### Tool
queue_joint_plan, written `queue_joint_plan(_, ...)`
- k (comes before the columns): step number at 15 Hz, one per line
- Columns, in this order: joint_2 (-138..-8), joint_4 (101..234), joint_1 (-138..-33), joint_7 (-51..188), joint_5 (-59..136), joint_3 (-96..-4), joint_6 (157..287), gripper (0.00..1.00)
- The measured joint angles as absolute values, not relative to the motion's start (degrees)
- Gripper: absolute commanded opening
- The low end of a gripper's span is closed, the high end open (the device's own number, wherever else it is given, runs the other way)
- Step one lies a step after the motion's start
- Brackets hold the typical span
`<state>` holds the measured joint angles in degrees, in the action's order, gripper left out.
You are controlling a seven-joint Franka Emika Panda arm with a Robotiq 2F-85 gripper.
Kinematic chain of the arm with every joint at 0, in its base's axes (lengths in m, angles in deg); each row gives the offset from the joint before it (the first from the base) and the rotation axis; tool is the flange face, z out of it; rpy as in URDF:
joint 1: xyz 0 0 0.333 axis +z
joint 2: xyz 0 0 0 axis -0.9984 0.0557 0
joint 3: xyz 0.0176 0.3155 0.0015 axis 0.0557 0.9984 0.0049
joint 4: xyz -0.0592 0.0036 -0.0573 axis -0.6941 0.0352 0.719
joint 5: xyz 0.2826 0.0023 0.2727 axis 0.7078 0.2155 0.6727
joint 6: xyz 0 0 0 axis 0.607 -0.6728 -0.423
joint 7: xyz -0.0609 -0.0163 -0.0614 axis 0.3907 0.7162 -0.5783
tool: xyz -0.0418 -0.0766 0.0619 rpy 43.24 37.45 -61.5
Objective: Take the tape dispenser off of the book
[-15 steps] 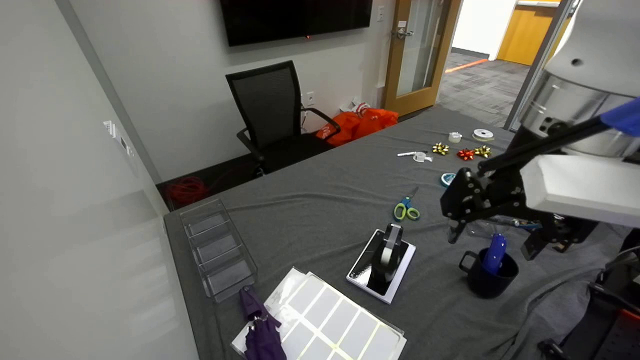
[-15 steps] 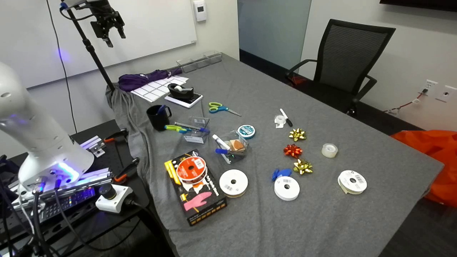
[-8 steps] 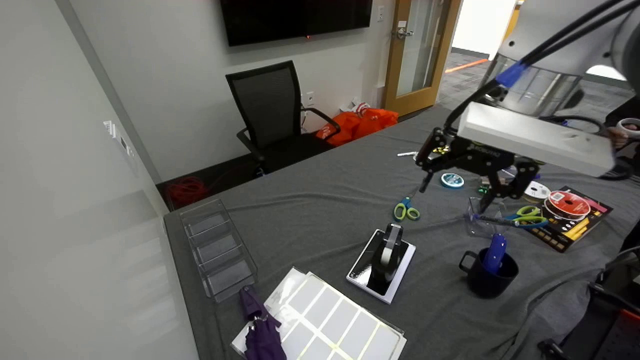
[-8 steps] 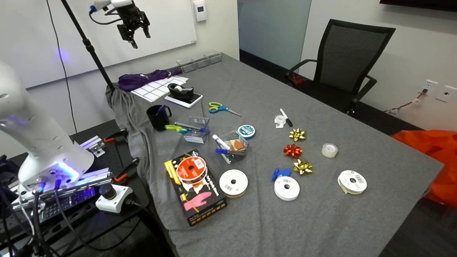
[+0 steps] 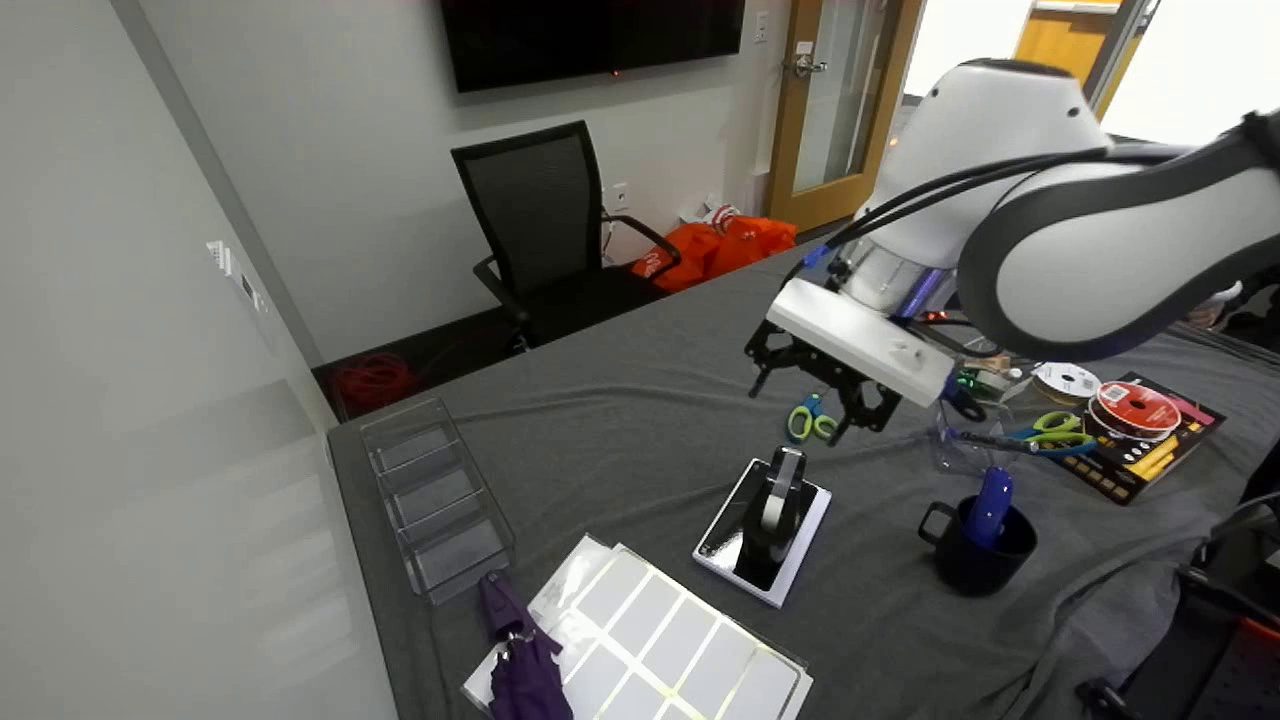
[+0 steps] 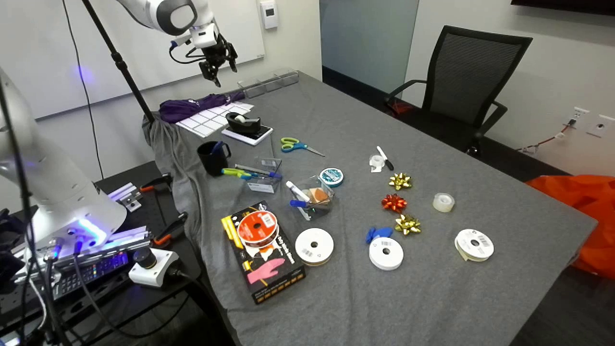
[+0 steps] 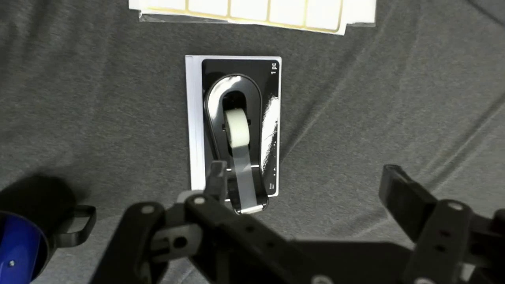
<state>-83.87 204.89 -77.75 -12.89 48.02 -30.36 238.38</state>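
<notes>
Grey table (image 5: 600, 430) in an exterior view: tape dispenser (image 5: 770, 525) on book (image 5: 730, 520), mug (image 5: 965, 575) right; gripper (image 5: 797, 415) hangs above, jaws spread.

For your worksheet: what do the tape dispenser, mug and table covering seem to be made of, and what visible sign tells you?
Tape dispenser: probably hard plastic, glossy black, going by the bright reflections on its rounded rim.
Mug: dark, dull finish with few highlights; could be ceramic, metal or plastic.
Table covering: matte grey fabric, shown by its soft folds and wrinkles.
</notes>
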Motion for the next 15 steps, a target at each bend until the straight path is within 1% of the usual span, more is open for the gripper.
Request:
queue_joint_plan(4,-76.52,200.48,-74.75,-20.38,46.28,-33.18,237.81,1.0)
queue_joint_plan(7,-73.47,197.7,-73.07,-21.45,46.71,-33.75,233.31,1.0)
queue_joint_plan(9,-72.65,196.46,-72.35,-21.44,46.56,-33.93,230.23,1.0)
queue_joint_plan(15,-72.73,196.47,-72.17,-21.44,46.57,-34.37,230.28,1.0)
